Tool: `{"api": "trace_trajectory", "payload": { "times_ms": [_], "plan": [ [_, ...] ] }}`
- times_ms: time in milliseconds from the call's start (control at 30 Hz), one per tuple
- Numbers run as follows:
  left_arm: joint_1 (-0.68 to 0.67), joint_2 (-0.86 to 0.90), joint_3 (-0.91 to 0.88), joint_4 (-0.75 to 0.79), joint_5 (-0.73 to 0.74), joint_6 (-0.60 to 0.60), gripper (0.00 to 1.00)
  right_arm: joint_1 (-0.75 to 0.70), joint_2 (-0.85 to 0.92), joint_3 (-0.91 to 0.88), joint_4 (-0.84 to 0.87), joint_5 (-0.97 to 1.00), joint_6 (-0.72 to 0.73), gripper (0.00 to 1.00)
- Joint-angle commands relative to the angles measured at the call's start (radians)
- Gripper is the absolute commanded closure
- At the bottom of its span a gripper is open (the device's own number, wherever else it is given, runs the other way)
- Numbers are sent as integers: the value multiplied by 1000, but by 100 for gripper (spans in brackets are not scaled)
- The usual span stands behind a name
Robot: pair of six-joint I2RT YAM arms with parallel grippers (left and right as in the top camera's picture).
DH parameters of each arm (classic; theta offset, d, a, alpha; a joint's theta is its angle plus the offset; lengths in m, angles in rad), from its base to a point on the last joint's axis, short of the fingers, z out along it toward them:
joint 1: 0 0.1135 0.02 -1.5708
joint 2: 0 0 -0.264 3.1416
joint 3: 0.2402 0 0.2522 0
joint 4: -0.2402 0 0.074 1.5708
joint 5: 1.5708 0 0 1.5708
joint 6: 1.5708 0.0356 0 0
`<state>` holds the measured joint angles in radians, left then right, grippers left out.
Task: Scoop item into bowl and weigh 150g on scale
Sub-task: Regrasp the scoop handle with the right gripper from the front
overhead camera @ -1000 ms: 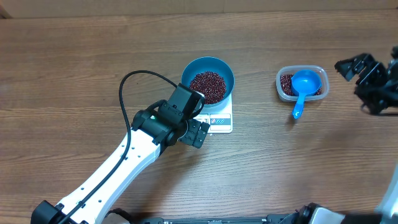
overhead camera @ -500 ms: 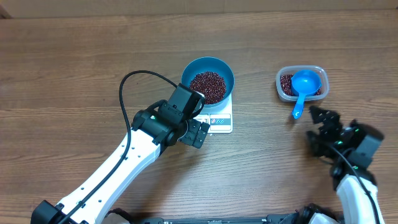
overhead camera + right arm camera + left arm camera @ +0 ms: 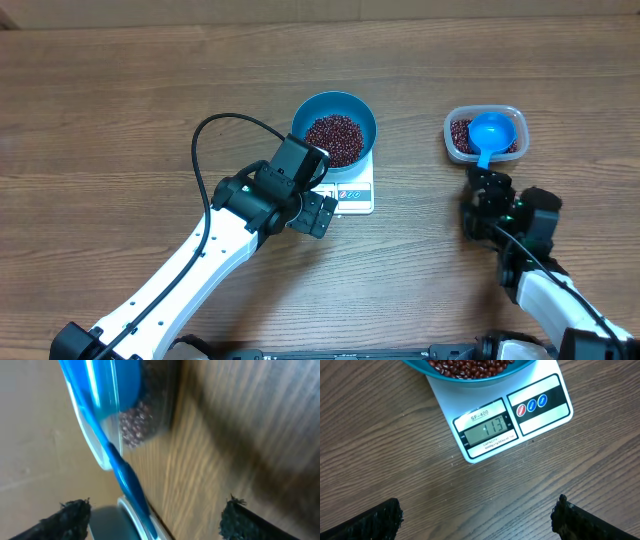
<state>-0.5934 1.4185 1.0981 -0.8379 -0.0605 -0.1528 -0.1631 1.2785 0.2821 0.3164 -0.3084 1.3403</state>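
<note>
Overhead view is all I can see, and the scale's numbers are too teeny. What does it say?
Observer: In the left wrist view the scale display reads 113.
Operator: Is the right end effector holding the scoop?
Observer: Not yet. The right wrist view is blurry, but it shows the scoop's handle running between the open fingers with a gap on each side.
Operator: What colour are the scale's buttons?
Observer: The buttons are one red and two blue.
</note>
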Motion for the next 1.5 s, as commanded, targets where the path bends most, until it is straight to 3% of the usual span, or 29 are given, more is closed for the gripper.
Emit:
{"api": "trace_trajectory", "payload": {
  "times_ms": [0,167,300,767,1200,1300,1467],
  "plan": [
    [6,-13,-2,1,5,18,1,39,24,1,82,230,130,23],
    [6,-13,-2,1,5,18,1,45,60,1,246,285,134,45],
    [6,-13,-2,1,5,18,0,45,59,1,282,250,134,53],
    [6,-13,-2,1,5,18,0,45,59,2,342,216,132,59],
    [6,-13,-2,1,5,18,1,45,63,1,300,256,42,64],
    [6,-13,-2,1,5,18,1,45,87,2,308,241,43,75],
    [6,-13,-2,1,5,19,0,45,140,2,427,221,43,78]
  ]
}}
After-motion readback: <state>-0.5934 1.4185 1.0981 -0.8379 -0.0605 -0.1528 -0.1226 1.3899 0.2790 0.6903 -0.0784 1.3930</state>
